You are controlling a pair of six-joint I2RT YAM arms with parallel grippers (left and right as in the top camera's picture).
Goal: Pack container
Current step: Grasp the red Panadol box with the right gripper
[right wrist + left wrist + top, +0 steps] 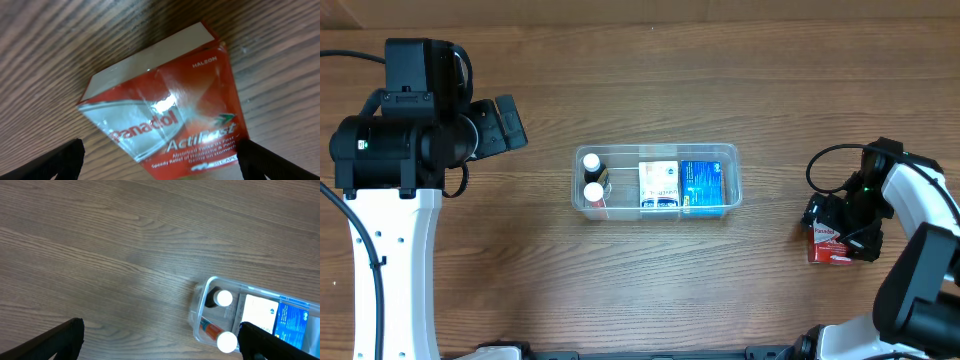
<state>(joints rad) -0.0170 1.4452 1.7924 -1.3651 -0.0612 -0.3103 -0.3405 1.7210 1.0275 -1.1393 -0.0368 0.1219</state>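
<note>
The container [623,178] sits mid-table. It holds two white-capped bottles [593,190] at the end nearer the left edge, then a white box [658,185] and a blue box [703,185]. The left claw [160,347] hangs spread and empty over the table [100,240]. The right claw [160,162] is spread wide over a red box [165,115] near the right edge; contact cannot be told.

- The worktop [650,80] is brown wood-grain board, with the grain running left to right across the overhead frame.
- The container [620,148] sits flat on it just below the centre of the frame, its long side along the grain.
- A red box [830,247] lies on the worktop at the right of the frame, well apart from the container. The right wrist view shows its glossy red and silver face printed "Panadol".
</note>
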